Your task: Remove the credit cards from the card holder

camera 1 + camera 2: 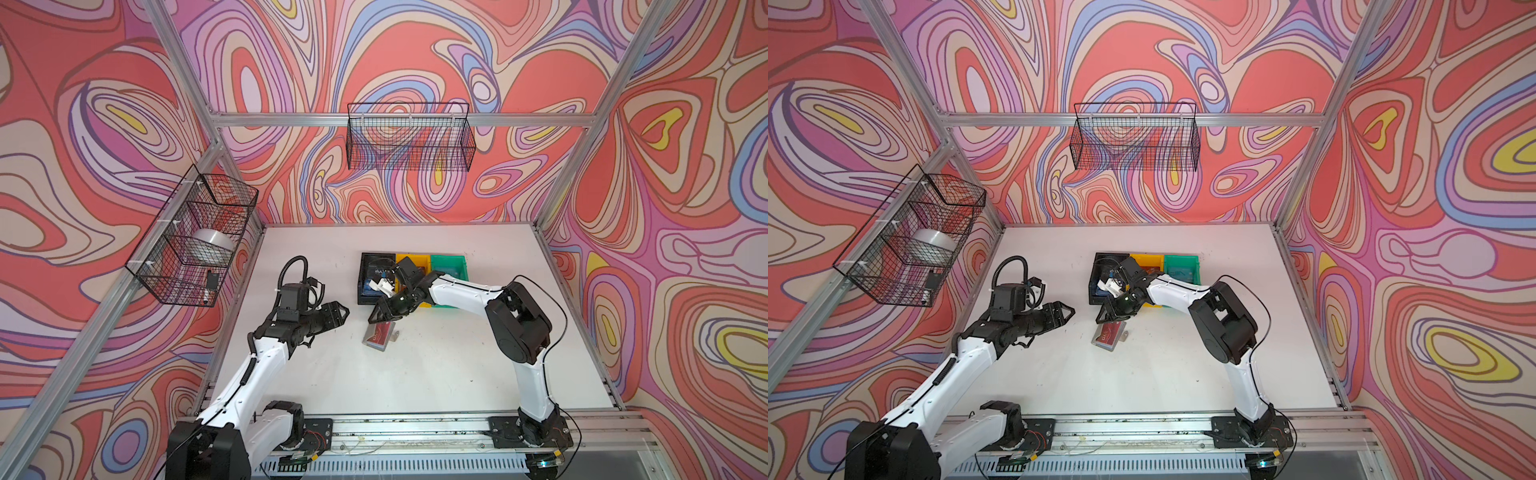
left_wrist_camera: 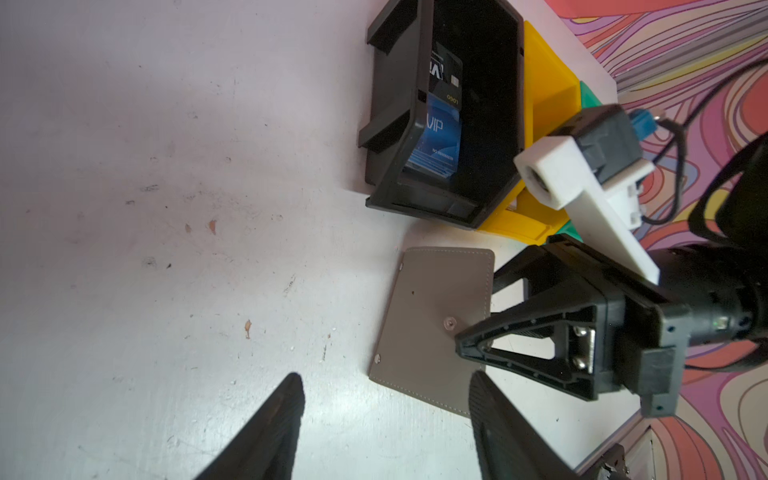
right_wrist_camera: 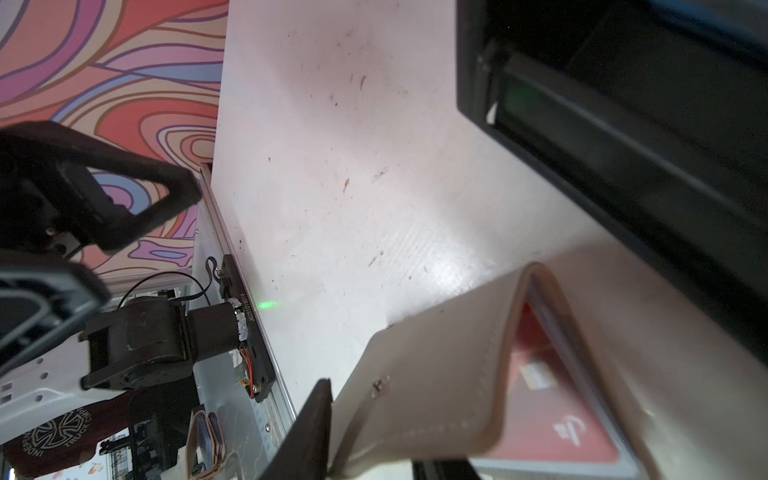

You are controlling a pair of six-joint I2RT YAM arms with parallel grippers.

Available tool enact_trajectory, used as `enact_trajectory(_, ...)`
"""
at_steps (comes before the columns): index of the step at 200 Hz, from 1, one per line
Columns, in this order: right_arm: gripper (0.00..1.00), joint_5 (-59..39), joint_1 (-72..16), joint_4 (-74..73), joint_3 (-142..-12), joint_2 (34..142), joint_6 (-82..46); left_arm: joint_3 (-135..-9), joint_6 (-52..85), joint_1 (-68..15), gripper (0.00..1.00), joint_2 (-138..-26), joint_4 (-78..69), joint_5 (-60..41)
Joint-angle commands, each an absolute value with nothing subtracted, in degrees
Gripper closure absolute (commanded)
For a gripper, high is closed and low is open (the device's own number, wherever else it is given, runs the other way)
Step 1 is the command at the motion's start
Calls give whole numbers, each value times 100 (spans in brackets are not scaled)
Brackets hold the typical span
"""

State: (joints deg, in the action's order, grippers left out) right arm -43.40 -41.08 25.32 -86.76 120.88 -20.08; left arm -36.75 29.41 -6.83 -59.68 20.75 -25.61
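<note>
The grey-green card holder (image 1: pixel 376 340) lies on the white table in front of the bins, one flap lifted, with a red credit card (image 1: pixel 380 330) showing inside. In the right wrist view the raised flap (image 3: pixel 432 374) stands between the parted jaws of my right gripper (image 3: pixel 374 424), over the red card (image 3: pixel 552 399). My right gripper (image 1: pixel 372 319) hovers at the holder's far edge. Left of the holder, my left gripper (image 1: pixel 345 311) is open and empty. In the left wrist view its fingertips (image 2: pixel 291 395) frame the holder's grey back (image 2: pixel 432 328). A blue VIP card (image 2: pixel 436 137) lies in the black bin (image 2: pixel 395 83).
A black bin (image 1: pixel 363 262), a yellow bin (image 1: pixel 405 259) and a green bin (image 1: pixel 449 266) stand in a row behind the holder. Wire baskets hang on the left wall (image 1: pixel 191 237) and back wall (image 1: pixel 409 137). The black bin also holds a dark card.
</note>
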Motion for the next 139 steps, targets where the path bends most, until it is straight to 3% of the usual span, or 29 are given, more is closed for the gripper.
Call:
enact_trajectory(1,62,-4427,-4266,2687,-9111,12353,-2036,-3789,3112,-582,34,-5911,2439,-2671)
enact_trajectory(103,37,-4790,-4622,2457,-9706,12939,-2370,-3979,3299,-32,35,-5398,3032,-2565)
enact_trajectory(139,40,-5104,-4682,1950,-9442,13003,-2596,-4074,3326,100,34,-5419,3006,-2754)
